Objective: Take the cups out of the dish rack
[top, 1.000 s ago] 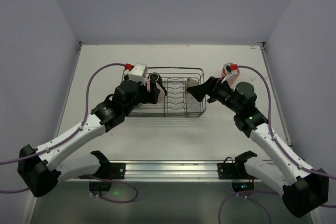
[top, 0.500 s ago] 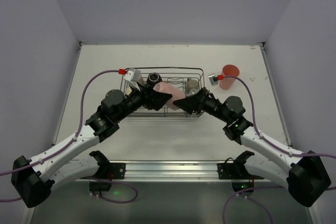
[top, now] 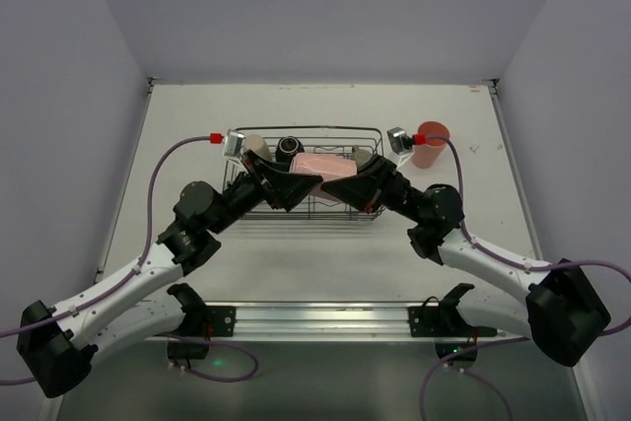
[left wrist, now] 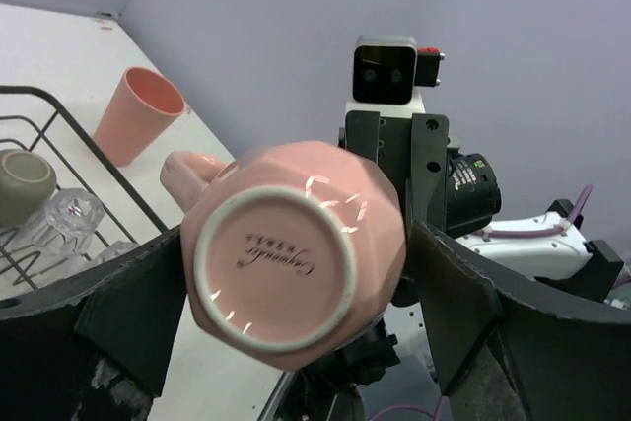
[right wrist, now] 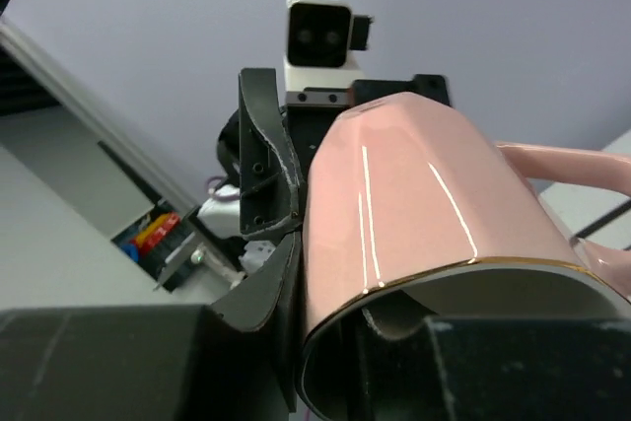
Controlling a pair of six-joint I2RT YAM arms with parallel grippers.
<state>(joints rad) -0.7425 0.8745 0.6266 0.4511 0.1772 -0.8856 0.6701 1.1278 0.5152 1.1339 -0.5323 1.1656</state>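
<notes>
The pale pink handled mug (top: 317,163) hangs on its side above the dish rack (top: 306,129), between both grippers. My right gripper (right wrist: 335,313) is shut on its gold rim, one finger inside the mug and one outside. In the left wrist view the mug (left wrist: 296,253) shows its base, and my left gripper (left wrist: 296,244) is open, its fingers standing wide just off the mug's sides. In the rack sit a black mug (top: 288,147), a tan cup (top: 254,145), a grey-olive cup (left wrist: 22,179) and a clear glass (left wrist: 69,219). A coral-pink tumbler (top: 430,142) stands upright on the table, right of the rack.
The rack's wavy dividers (top: 330,206) lie under the two grippers. Both arms lean in over the rack's front rim. White walls close the table (top: 315,263) at the back and on both sides.
The left gripper lifted the pink mug out of the rack toward the right. The right gripper came in from over the rack's right end and closed on the mug's rim. The left jaws widened.
</notes>
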